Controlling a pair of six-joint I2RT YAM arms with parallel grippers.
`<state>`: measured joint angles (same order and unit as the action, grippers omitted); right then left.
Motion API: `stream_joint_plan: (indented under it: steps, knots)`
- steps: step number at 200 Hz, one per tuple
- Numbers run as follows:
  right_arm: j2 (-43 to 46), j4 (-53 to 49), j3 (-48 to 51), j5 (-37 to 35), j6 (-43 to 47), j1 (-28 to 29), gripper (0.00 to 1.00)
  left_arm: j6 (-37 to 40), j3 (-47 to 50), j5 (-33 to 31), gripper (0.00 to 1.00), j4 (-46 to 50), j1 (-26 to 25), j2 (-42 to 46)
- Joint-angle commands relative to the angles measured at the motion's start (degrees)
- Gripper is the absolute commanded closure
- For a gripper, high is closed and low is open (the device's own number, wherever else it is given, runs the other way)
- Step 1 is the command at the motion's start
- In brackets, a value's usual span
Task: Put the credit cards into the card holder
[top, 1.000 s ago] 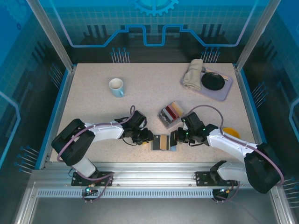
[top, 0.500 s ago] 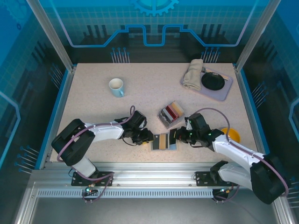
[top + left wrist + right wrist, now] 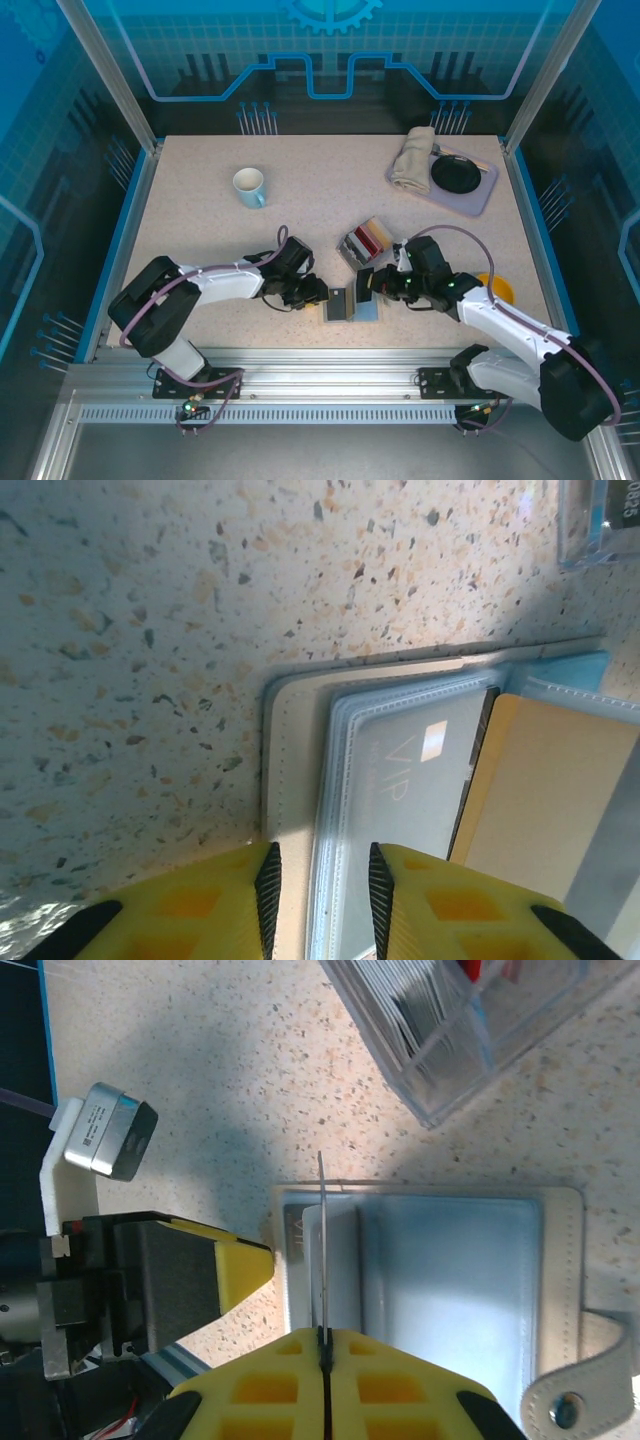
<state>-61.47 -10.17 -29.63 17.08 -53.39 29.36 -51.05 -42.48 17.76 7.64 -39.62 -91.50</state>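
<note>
- While clenched on a thin black-faced plastic credit card (image 3: 550, 800), hangs directly over the flat beige folding card holder (image 3: 562, 1260) — right gripper (image 3: 323, 1338), fingers pressed together.
- Lying open on the speckled table (image 3: 200, 250) near the front edge, between both grippers; left leaf's clear sleeve already filled by a silvery card marked VIP (image 3: 400, 770).
- Carried on edge, long side parallel to the holder's fold, just inboard of that left sleeve; to seat it, probably a tilt and a slide leftward, toward the left gripper (image 3: 320, 872).
- Half-parted there, yellow tips set on the holder's outer left rim — pinning, by the look of it, not pinching.
- Hard to make out: any free pocket mouth. From the right wrist, reduced to a bare line, lower end buried between the fingers; snap tab (image 3: 560, 1400) and clear plastic box of spare cards (image 3: 440, 1030) cut off at the frame edges.
</note>
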Motion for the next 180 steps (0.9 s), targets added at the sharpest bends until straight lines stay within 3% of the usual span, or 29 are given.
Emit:
stream_joint_plan:
  steps: [1, 64, 100, 126, 180]
  knots:
    - [-1.9, 2.2, -2.0, 1.9, -1.0, 1.1, 0.92, -0.4, 0.8, -1.4, 0.67, 0.5, -0.4, 2.1]
    - [-11.4, 4.9, -5.0, 2.5, -1.1, 5.0, 0.93, -1.4, 2.3, -5.9, 0.66, 2.7, -0.4, 6.5]
    - [-12.1, 2.2, -5.8, 0.5, 1.1, 4.9, 0.93, -3.4, 4.4, -9.7, 0.53, 4.0, -0.4, 10.1]
    - [-11.0, 0.9, -4.3, 1.6, 3.0, 2.6, 0.93, -2.8, 5.4, -7.7, 0.47, 0.8, -0.4, 10.3]
    - [-12.0, 4.9, -1.0, 5.7, 3.6, 0.5, 0.93, -0.7, 2.8, -2.1, 0.5, -2.4, -0.5, 4.3]
